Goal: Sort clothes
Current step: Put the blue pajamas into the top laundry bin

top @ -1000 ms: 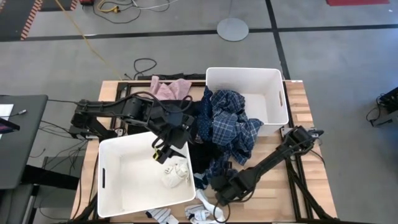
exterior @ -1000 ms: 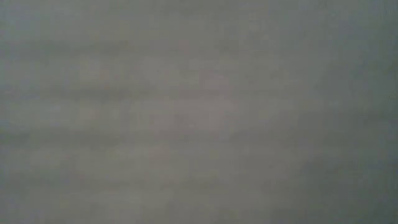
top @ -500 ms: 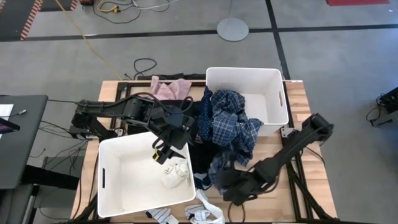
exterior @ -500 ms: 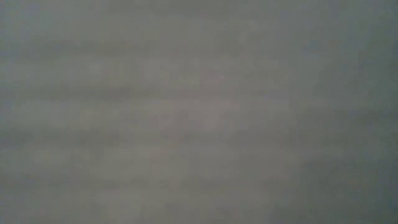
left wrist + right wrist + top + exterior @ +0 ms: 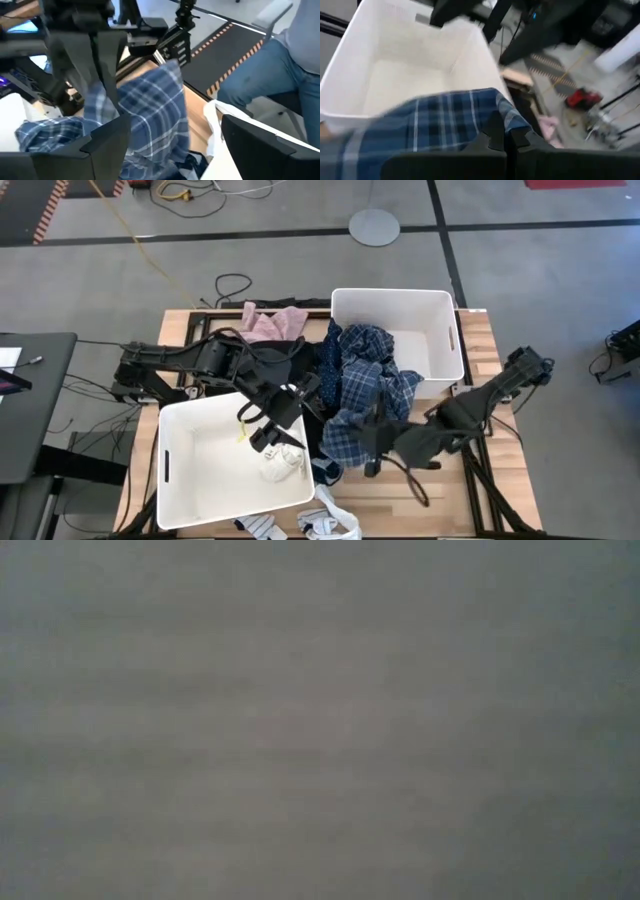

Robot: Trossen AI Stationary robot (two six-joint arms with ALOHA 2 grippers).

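The blue-white plaid shirt lies heaped against the far right white bin, with one end lifted. My right gripper is shut on that end; in its own wrist view the gripper has the plaid shirt in front of it. My left gripper hangs open and holds nothing over the near left bin, which contains a white piece. The left wrist view shows my left gripper facing the raised shirt. A black garment lies between the bins. The low view shows only grey. My right gripper pinches a bunched bit of the plaid shirt between its two shut fingers. It comes in from the table's right, slanting slightly down. That end of the shirt is lifted clear and hangs below the fingers, while the rest of the shirt stays on the heap.
A pink garment lies at the far edge, left of the far bin. White and striped socks lie at the near edge. Bare wood shows at the near right. A person in jeans sits beyond the table.
My right gripper has shut on the plaid shirt's near end and risen quickly, turning from pointing down to nearly level. That end of the shirt has come up off the table and now hangs, while the rest stays heaped. My left gripper has tipped up slightly over the near bin.
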